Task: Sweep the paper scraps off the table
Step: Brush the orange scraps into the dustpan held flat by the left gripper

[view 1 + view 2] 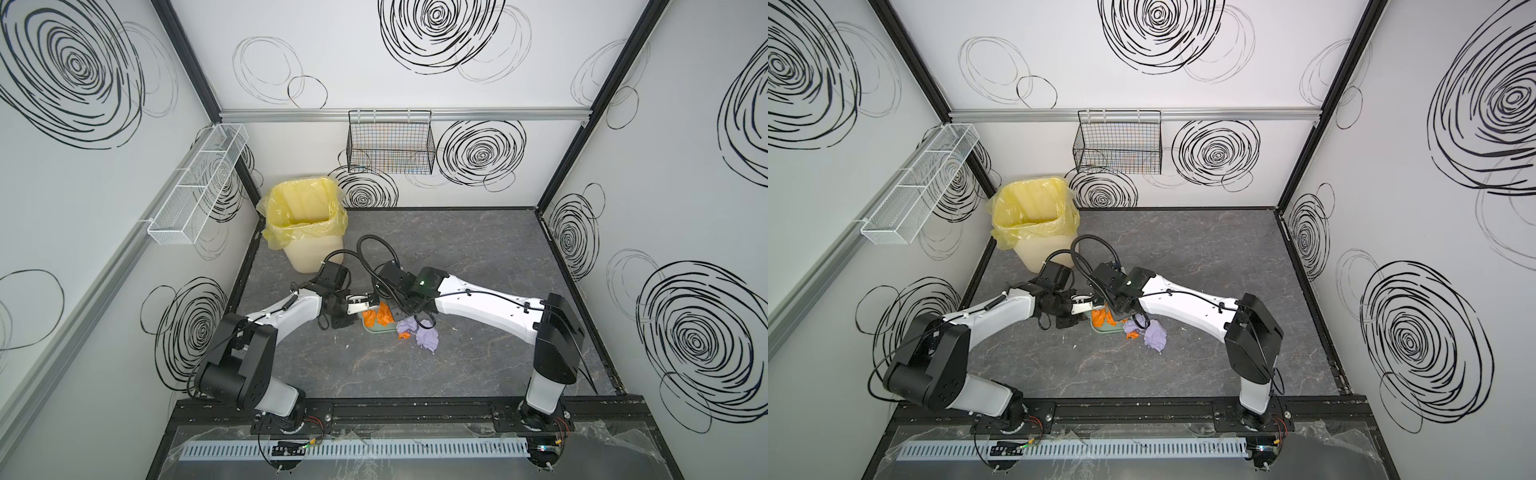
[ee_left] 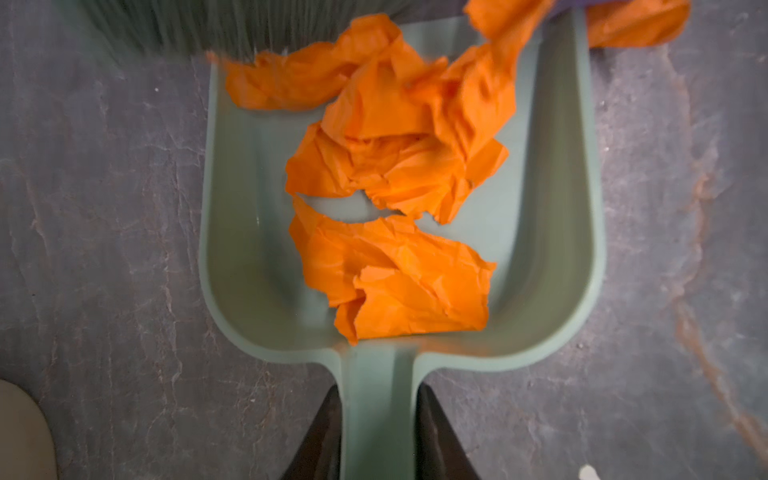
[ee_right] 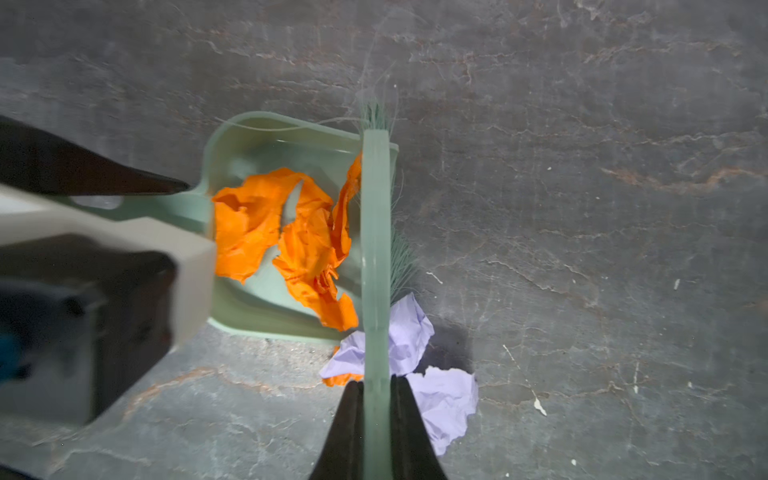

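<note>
Left claw [image 2: 376, 399] clamps dustpan [image 2: 552, 208] handle — orange paper scraps [image 2: 395, 270] just ahead, inside; right claw [image 3: 377, 384] grips brush [image 3: 376, 228].

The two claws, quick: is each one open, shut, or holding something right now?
Left gripper: closed, holding the dustpan by its handle.
Right gripper: closed, holding the brush by its handle.

Both top views look steeply down from high above the mint-green plastic dustpan [image 1: 375, 330], taking in the whole scene. The left wrist camera sits close over its handle end, the right close over its mouth; both share the crumpled orange paper scraps [image 2: 395, 174] inside.
</note>
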Controlling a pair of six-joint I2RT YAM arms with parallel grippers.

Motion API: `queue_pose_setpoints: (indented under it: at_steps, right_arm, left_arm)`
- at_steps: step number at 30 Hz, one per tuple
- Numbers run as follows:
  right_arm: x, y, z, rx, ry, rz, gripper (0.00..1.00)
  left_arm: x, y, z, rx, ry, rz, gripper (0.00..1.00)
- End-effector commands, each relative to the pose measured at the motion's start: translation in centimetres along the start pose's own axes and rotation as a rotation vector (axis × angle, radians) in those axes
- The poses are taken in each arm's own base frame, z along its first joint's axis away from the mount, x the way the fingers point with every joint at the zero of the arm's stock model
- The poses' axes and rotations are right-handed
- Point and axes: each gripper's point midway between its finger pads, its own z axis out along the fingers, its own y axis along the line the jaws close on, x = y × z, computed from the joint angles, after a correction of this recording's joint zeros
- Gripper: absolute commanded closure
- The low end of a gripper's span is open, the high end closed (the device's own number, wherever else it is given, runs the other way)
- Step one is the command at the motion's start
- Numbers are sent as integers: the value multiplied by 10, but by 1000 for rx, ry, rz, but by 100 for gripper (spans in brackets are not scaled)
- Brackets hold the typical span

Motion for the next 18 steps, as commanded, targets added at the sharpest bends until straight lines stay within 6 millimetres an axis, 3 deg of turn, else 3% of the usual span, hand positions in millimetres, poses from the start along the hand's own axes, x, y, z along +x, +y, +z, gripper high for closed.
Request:
queue_pose_setpoints:
  at_steps: [1, 12, 18]
  right_arm:
    - [-11, 10, -22, -75, -60, 47, 100]
    - [-12, -17, -54, -54, -124, 111, 100]
    - [-11, -52, -79, -22, -190, 173, 100]
  left_arm:
    - [0, -5, 6, 15, 1, -3, 100]
    - [-9, -9, -10, 25, -53, -3, 100]
    - [-9, -9, -22, 12, -65, 12, 100]
